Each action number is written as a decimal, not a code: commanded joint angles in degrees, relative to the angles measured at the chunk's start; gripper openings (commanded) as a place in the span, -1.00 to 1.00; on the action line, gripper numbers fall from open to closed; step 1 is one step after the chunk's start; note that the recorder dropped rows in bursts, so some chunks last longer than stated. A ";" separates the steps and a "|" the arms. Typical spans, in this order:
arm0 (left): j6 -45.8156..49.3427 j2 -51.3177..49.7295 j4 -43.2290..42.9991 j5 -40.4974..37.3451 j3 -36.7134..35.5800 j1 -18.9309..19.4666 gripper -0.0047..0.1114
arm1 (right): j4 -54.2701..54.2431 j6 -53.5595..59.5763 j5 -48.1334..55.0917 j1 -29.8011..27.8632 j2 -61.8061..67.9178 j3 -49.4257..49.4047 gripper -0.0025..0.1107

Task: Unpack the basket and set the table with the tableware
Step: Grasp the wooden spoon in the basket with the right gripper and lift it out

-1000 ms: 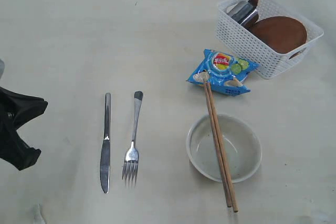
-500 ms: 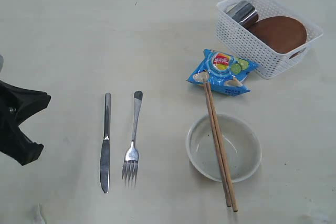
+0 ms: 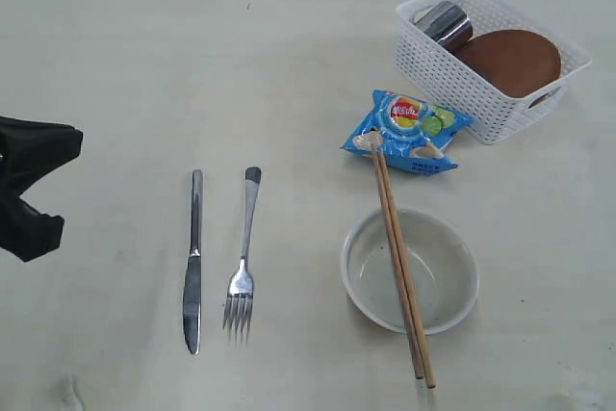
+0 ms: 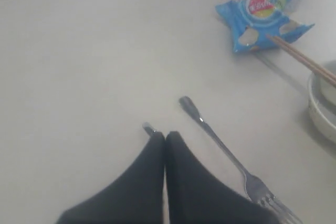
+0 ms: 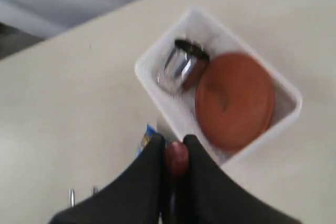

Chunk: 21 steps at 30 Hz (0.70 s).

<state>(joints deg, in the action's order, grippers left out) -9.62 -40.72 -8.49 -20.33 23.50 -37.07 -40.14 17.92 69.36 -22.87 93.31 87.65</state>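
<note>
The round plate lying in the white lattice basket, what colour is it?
The round plate is plain reddish-brown, sharpest in the exterior view.

The dark red spoon [image 5: 177,158] stands no more in the basket [image 3: 433,69]. The right gripper [image 5: 176,144] now holds it between the fingers, high above the basket. The left gripper [image 3: 43,180] is further up the surface's left edge.

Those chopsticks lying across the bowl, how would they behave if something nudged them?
The chopsticks look thin, stiff and light, so a nudge would probably shift them easily. They rest across the rim of the bowl with one end at the edge of the snack bag, so they may well roll or slide off. Lying side by side, they could also separate.
</note>
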 commanded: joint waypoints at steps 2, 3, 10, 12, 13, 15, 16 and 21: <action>-1.08 6.00 0.12 -0.71 0.37 -0.21 -0.92 | 0.97 11.70 0.60 2.78 -5.37 -20.81 -0.96; -1.08 7.08 0.12 -0.26 0.25 -0.21 -0.92 | 2.23 14.22 0.60 3.66 -5.89 -24.03 -0.96; -1.08 11.09 -0.09 1.69 0.24 -0.21 -0.92 | 6.82 21.65 -3.58 7.29 -6.18 -37.50 -0.96; -1.08 11.35 -0.09 1.69 0.24 -0.21 -0.92 | 6.13 23.44 -5.57 7.29 -5.72 -39.44 -0.96; -1.08 11.35 -0.09 1.69 0.24 -0.21 -0.92 | 5.64 23.67 -6.69 7.29 -5.56 -40.09 -0.96; -0.79 11.35 -0.09 1.81 0.24 -0.21 -0.92 | 3.84 25.74 -8.73 7.29 -4.79 -41.53 -0.96; -0.77 11.35 -0.20 1.98 0.24 -0.21 -0.92 | 1.93 27.73 -9.08 7.29 -4.16 -42.19 -0.96; -0.77 11.35 -0.20 2.07 0.24 -0.21 -0.92 | -5.15 33.75 -11.35 7.29 0.24 -44.65 -0.96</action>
<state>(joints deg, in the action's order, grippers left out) -10.17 -29.67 -8.59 -18.94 23.50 -37.07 -41.75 48.37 60.10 -15.66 91.28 44.07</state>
